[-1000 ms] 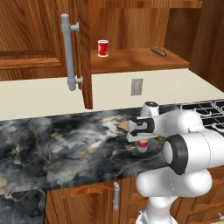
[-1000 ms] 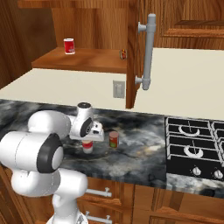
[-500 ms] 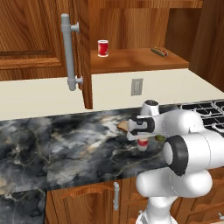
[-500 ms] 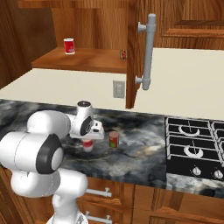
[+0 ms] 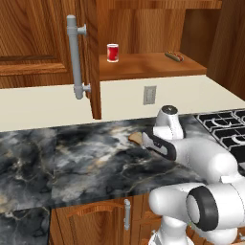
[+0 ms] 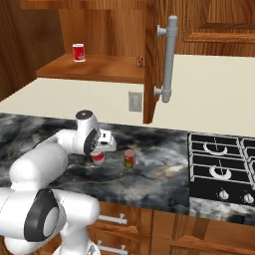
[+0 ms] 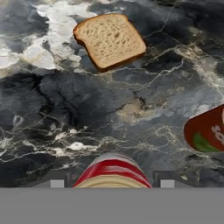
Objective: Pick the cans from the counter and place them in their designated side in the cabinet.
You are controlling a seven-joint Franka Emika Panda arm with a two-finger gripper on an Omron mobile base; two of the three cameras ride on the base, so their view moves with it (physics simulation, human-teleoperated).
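Step in hand: the grasp of the first can. The hand (image 6: 98, 151) is low over the tabletop (image 6: 164, 164), with the cream can (image 7: 112, 172) set between its fingertips (image 7: 57, 183), red band uppermost. The jaws stand at a narrow setting either side of the can; they appear to press on it. The can appears lifted slightly clear of the tabletop.

The red can (image 6: 129, 159) with the green label stands just beside the cream can, on the stove side, untouched. A slice of bread (image 7: 110, 40) lies on the tabletop beyond the cream can, toward the wall.

The cabinet (image 5: 148, 64) stands open above; a bright red can (image 5: 112, 52) already sits on its shelf.

Judgement: the next move calls for a confirmed grip, then a straight lift clear of the red can before swinging up to the shelf.
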